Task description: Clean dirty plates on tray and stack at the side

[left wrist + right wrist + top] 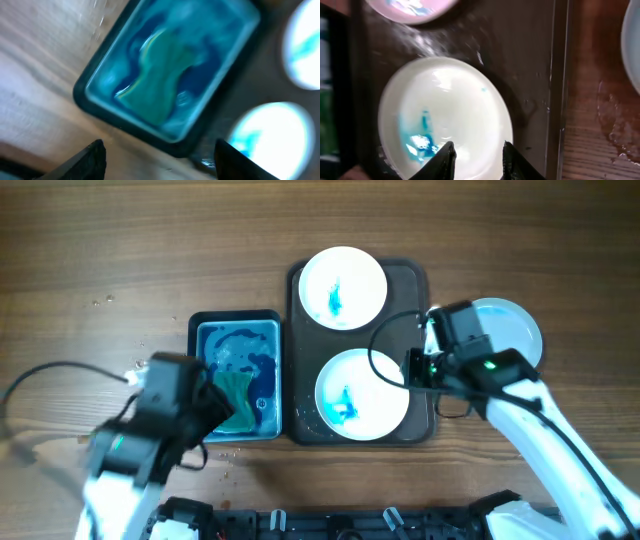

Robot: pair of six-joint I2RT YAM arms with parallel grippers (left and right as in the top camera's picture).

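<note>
1. Overhead: The tray (305,340) sits mid-table and holds two plates, the far plate (343,287) and the near plate (362,395), both smeared blue. The side plate (515,325) lies on the table (100,260) just right of the tray. The right arm (530,420) hides part of it, and no stain shows on the part in view. Just left of the tray is the basin (236,317) of blue water with a green cloth (237,392) in it. The left arm (130,450) reaches over the basin's near left corner.

2. Left wrist: This view is blurred. The left gripper (160,159) is released, its tips spread wide with nothing between them. It hangs above the basin's near edge, with the cloth soaking just ahead of it.

3. Right wrist: The right gripper (477,160) is also spread and empty, poised over the near plate close to its rim. I cannot tell whether it touches the plate. The blue smear lies to the left of the tips.

4. Judgement: One plate looks finished and set aside. The near plate seems to be next, and the step in hand is fetching the cloth.

5. Next move: The left gripper should drop into the water and clench on the cloth. The right gripper should steady the near plate by its rim, because wet china may slide on the tray.
</note>
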